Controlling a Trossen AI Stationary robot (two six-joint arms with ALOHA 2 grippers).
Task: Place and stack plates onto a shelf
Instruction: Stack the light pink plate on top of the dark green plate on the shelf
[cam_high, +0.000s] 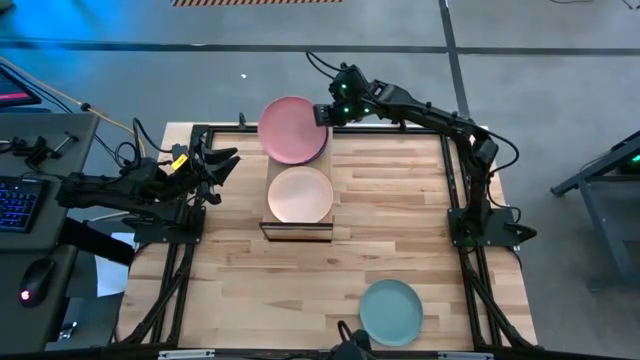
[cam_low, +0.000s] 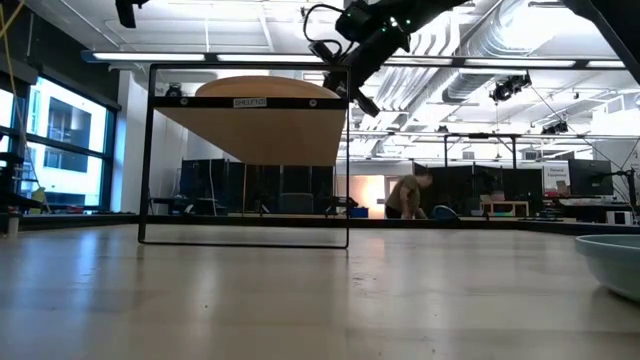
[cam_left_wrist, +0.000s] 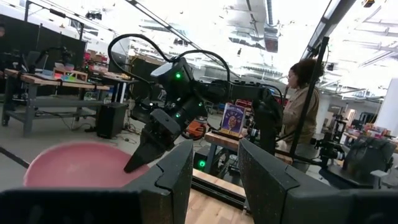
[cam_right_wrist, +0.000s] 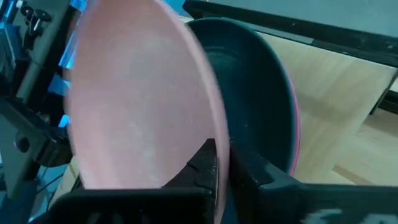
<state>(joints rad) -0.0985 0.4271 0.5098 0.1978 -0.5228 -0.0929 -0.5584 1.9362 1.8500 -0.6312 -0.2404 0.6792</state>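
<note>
Two arms are mine. My right gripper (cam_high: 322, 113) pinches the pink plate (cam_high: 291, 128) by its rim above the stack at the shelf's (cam_high: 297, 232) far end; the cream plate (cam_high: 300, 194) lies nearer, the light teal plate (cam_high: 391, 310) on the wooden table (cam_high: 400, 220). My left gripper (cam_high: 226, 166) waits spread. Beyond, a person (cam_left_wrist: 303, 118) stands among workbenches.

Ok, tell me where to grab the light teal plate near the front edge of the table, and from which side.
Grip the light teal plate by its raised rim, one finger inside and one outside. It lies flat on the table with a black camera and its cable close beside it, so the rim is the only part to pinch. Probably come from above on its right-arm side, though the right gripper, shut on the pink plate over the shelf, must release first.
</note>
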